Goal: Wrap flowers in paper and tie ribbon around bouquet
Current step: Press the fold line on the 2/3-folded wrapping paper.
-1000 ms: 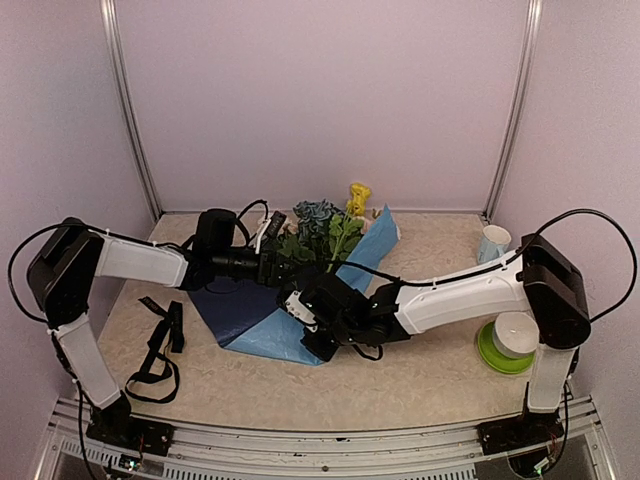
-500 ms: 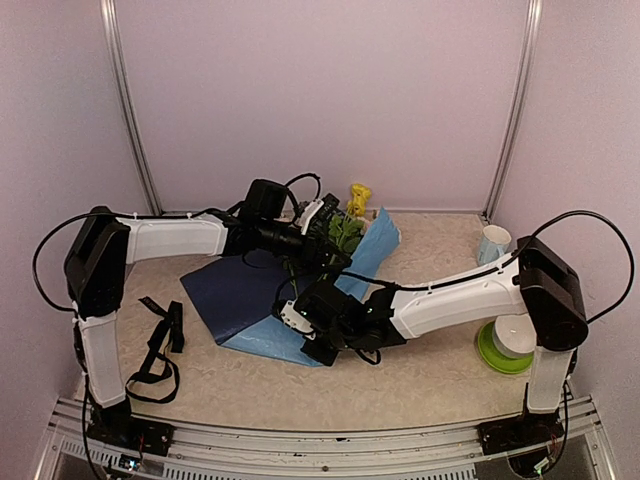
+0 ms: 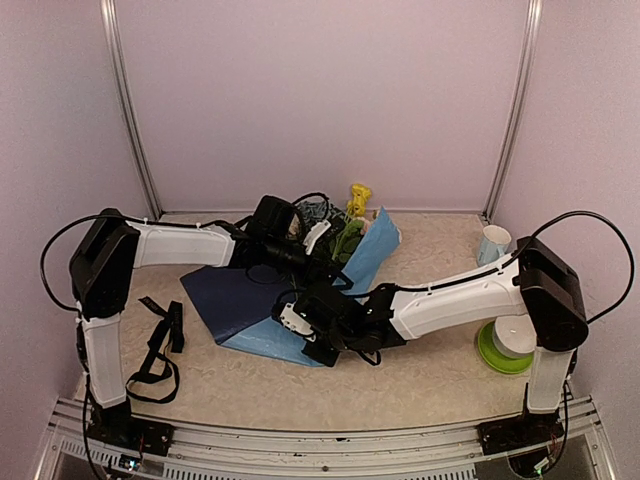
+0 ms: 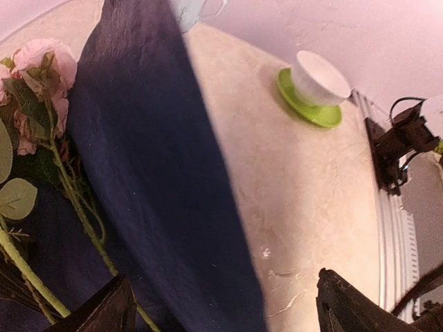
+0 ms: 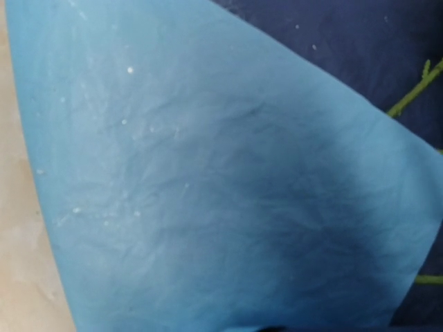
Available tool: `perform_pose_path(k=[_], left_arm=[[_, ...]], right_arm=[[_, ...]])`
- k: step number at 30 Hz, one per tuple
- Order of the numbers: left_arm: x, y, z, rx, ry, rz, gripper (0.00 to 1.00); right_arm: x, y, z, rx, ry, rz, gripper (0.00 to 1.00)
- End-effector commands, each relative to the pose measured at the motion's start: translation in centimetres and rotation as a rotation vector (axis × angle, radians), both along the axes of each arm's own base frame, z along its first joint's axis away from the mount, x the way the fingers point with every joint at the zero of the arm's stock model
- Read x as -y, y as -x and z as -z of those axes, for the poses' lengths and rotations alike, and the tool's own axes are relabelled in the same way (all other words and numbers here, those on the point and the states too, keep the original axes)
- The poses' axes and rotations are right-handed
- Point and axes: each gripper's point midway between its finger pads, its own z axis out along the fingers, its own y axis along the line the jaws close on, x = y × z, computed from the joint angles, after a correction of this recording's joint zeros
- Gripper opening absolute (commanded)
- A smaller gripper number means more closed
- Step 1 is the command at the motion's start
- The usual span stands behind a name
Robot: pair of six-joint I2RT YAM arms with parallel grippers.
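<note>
Blue paper (image 3: pixel 235 295) lies under the flowers (image 4: pixel 41 66); left pincer (image 4: pixel 225 304) spread, right pincer (image 3: pixel 313 348) pressed together.

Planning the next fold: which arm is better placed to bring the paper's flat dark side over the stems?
Probably left. The left gripper is open and empty above the flowers, next to that side of the paper; the right gripper is shut at the light-blue fold.

Pale lilac walls (image 3: pixel 320 100), silver corner posts (image 3: pixel 130 110), beige speckled tabletop (image 3: pixel 420 380).
</note>
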Motion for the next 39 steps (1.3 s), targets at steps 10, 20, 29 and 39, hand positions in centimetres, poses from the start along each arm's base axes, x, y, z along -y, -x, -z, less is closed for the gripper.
perform_pose_path(k=[10, 20, 29, 39], left_arm=[[0.8, -2.2, -6.1, 0.188, -0.013, -0.139, 0.94], [2.4, -3.4, -0.2, 0.236, -0.253, -0.187, 0.92], [0.3, -5.8, -0.7, 0.189, -0.203, -0.284, 0.32], [-3.9, -6.6, -3.2, 0.044, 0.017, -0.256, 0.00]], right_arm=[[-0.6, 0.2, -0.1, 0.016, -0.003, -0.013, 0.00], [-0.7, 0.1, -0.1, 0.022, -0.003, -0.016, 0.00], [-0.6, 0.2, -0.5, 0.015, -0.016, -0.013, 0.00], [-0.1, 0.1, -0.4, 0.026, 0.003, -0.007, 0.00]])
